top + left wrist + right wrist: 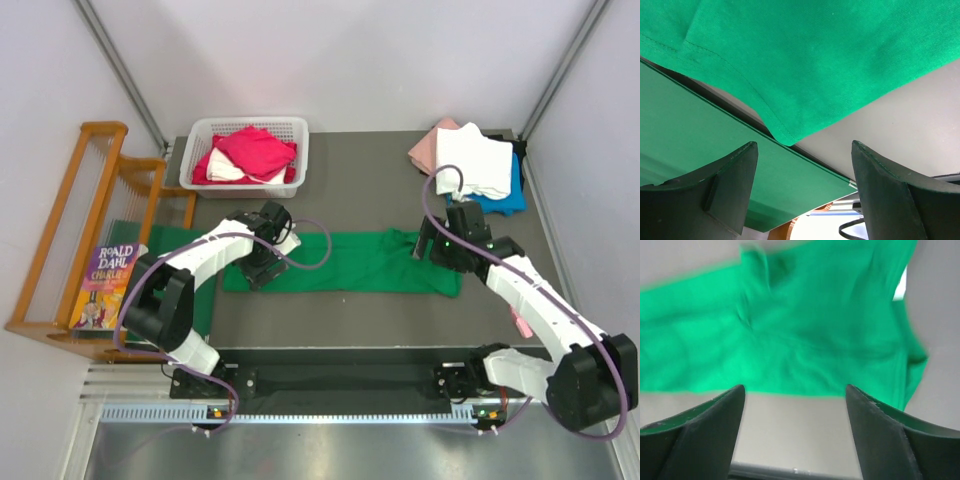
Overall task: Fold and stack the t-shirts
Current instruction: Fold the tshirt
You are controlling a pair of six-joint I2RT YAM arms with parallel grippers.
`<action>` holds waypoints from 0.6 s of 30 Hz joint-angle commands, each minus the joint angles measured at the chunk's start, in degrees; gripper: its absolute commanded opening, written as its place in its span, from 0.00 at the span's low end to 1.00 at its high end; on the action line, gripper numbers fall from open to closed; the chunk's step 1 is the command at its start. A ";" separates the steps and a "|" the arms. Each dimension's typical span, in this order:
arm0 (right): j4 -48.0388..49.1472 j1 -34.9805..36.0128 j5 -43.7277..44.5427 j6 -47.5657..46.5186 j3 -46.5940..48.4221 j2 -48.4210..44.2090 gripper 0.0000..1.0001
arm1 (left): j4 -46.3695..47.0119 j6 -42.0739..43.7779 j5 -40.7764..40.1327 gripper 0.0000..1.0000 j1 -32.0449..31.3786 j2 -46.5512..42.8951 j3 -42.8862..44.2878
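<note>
Grey table [370,190] | green t-shirt [350,262] | ends beneath left gripper [803,145], right gripper [795,387]

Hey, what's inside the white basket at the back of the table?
In the basket, a magenta t-shirt lies crumpled on top, with a bit of white cloth showing beneath its near edge. Anything deeper in the basket is covered by them.

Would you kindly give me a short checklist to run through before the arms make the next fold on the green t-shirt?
1. Left end effector open and empty: ok.
2. Right end effector open and empty: ok.
3. Green t-shirt laid out as a long strip on the table: ok.
4. Shirt's right end flat: not ok, creased there.
5. Shirt clear of the dark green mat: not ok, its left corner overlaps the mat's edge.
</note>
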 commanded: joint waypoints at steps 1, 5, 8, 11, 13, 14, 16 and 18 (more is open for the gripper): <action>0.12 2.60 -1.58 4.55 -4.99 -3.21 0.71 | 1.16 0.25 0.26 0.80 -0.15 -1.44 -0.20; 0.82 2.70 0.69 5.08 -7.21 -2.07 0.69 | 1.25 0.25 0.26 0.80 -0.15 -1.79 -0.20; 1.18 2.61 3.24 5.34 -6.60 0.56 0.69 | 0.99 0.16 0.17 0.80 -0.15 -2.23 -0.37; 2.31 2.61 4.30 5.52 -5.28 4.34 0.70 | 0.90 0.42 -0.18 0.80 -0.15 -3.11 -0.64; 3.11 1.91 4.92 5.61 -4.23 8.29 0.72 | 0.55 0.60 -0.53 0.80 -0.15 -3.72 -0.72; 3.28 1.56 6.14 5.61 -3.78 9.70 0.72 | 0.46 0.69 -0.62 0.80 -0.07 -4.16 -0.90; 3.81 -0.19 5.98 5.61 -2.73 13.57 0.73 | 0.19 0.95 -1.32 0.80 -0.15 -4.69 -0.99; 3.90 -1.86 5.54 5.69 -2.29 15.94 0.79 | -0.07 1.21 -1.76 0.80 -0.07 -5.57 -1.08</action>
